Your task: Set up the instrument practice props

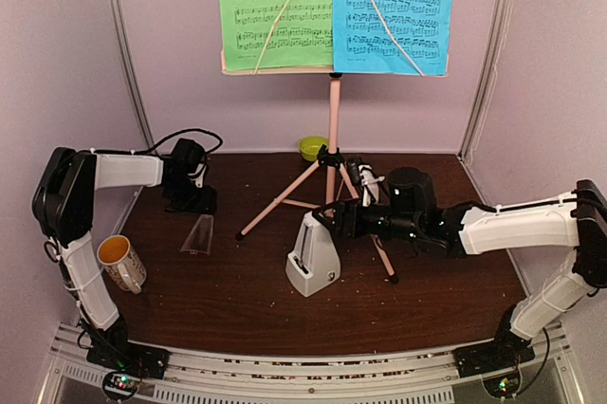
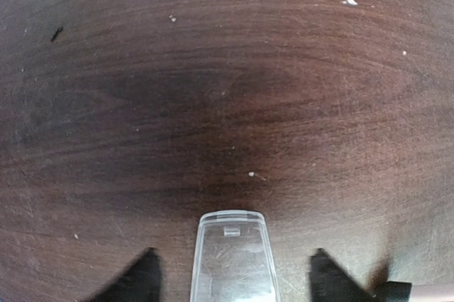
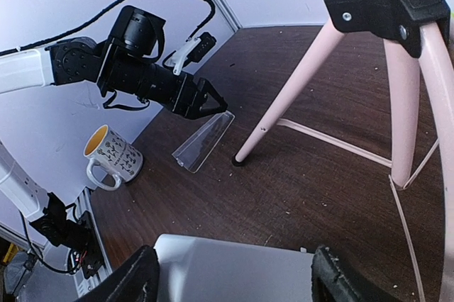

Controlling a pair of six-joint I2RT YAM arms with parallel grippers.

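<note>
The pink tripod music stand (image 1: pixel 333 110) stands at the back of the dark wooden table (image 1: pixel 237 314). The green sheet (image 1: pixel 275 6) and the blue sheet (image 1: pixel 394 6) sit side by side on its desk, so that part of the setup looks done. The step in hand appears to be the metronome. The pale pyramid metronome (image 1: pixel 313 264) stands upright on the table in front of the stand, between its two near legs. Its clear cover (image 1: pixel 199 233) is off and lies flat well to the left, between the stand and the white mug (image 1: pixel 121 262). The left gripper (image 2: pixel 234 254) hovers low over one end of that cover, its fingers (image 2: pixel 145 277) spread with bare table showing on each side, gripping nothing. The right gripper (image 3: pixel 235 254) reaches in from the right and brackets the metronome's body. The pale casing fills the space between its fingers, and I cannot tell whether they press on it or only stand beside it. If the metronome sits where it should, the next move calls for the right jaws to clear the casing and draw back. They must do so without tipping the metronome or catching the pink leg close by. The left arm needs to lift straight off so that the cover is not dragged.
</note>
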